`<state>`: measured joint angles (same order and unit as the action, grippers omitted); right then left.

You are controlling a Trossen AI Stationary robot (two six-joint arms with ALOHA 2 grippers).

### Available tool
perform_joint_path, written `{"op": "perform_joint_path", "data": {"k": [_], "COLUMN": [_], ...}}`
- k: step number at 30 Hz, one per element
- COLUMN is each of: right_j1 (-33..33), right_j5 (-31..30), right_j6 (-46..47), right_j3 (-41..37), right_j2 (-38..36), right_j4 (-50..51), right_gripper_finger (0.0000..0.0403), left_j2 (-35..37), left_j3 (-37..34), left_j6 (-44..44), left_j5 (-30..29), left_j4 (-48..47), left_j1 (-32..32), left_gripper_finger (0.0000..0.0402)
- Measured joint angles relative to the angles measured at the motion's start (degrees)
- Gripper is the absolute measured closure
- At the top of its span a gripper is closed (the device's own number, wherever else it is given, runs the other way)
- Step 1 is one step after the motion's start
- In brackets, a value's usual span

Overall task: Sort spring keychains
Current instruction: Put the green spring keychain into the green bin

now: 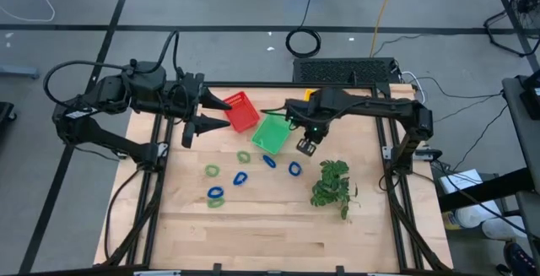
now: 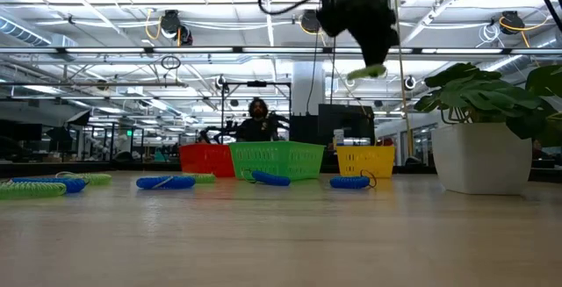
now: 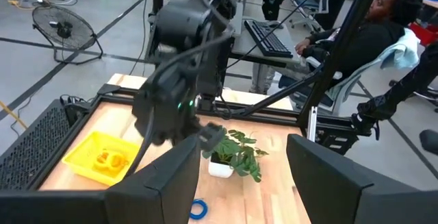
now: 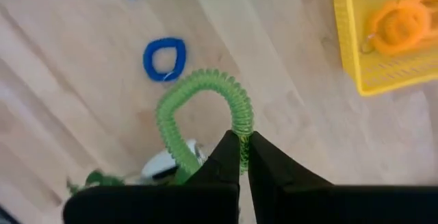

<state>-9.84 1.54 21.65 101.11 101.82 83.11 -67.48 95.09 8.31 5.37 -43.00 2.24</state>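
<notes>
From above, the right gripper (image 1: pixel 305 147) hangs over the counter (image 1: pixel 278 234) just beside the green basket (image 1: pixel 272 132), toward the potted plant sprig (image 1: pixel 333 183). The red basket (image 1: pixel 240 111) touches the green one on its other side. Loose spring keychains lie in the middle of the counter: a blue one (image 1: pixel 294 169) near the plant, three more blue ones (image 1: pixel 240 178), three green ones (image 1: pixel 212 170). The left gripper (image 1: pixel 207 114) waits above the far left corner, by the red basket.

At counter height, the right gripper (image 2: pixel 373 63) is well up in the air with a pale green coil (image 2: pixel 367 71) showing at its tip. Red, green and yellow baskets (image 2: pixel 366 159) stand in a row along the far edge.

The left wrist camera shows its own fingers (image 3: pixel 178 176) spread apart, grasping nothing, and the right arm beyond them.

The right wrist camera shows its fingers (image 4: pixel 229 157) clenched on the end of a green spring keychain (image 4: pixel 198 111), the loop dangling free over bare wood; the yellow basket (image 4: pixel 356 53) with an orange keychain (image 4: pixel 397 22) is off to one side.

The pinch catches only a few coils, so the springy loop could slip out during the carry, or snag the basket rim on release.
</notes>
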Motion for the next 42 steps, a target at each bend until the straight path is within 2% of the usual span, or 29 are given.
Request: {"op": "perform_joint_path", "data": {"k": [5, 15, 22, 27, 42], "right_j1": [1.83, 2.98, 1.26, -0.21, -4.18], "right_j5": [0.00, 1.03, 1.75, 3.19, 2.27], "right_j6": [0.11, -0.27, -2.75, -5.26, -13.44], "right_j3": [5.20, 6.16, 6.18, 6.18, 6.20], "right_j2": [-0.07, -0.09, 1.54, 4.59, 15.02], "right_j4": [6.84, 7.06, 4.82, 0.07, -20.10], "right_gripper_finger": [0.0403, 0.0403, 0.0403, 0.0403, 0.0403], "left_j2": [0.00, 0.00, 0.00, 0.00, 0.00], "left_j3": [0.00, 0.00, 0.00, 0.00, 0.00], "left_j6": [0.95, 2.73, 2.54, 2.49, 2.60], "left_j5": [-0.25, -0.92, -0.92, -0.88, -0.87], "left_j4": [0.02, 0.02, 0.00, -0.02, -0.15], "left_j1": [-0.01, 0.00, -0.02, -0.02, -0.01], "left_gripper_finger": [0.0174, 0.0174, 0.0174, 0.0174, 0.0174]}}
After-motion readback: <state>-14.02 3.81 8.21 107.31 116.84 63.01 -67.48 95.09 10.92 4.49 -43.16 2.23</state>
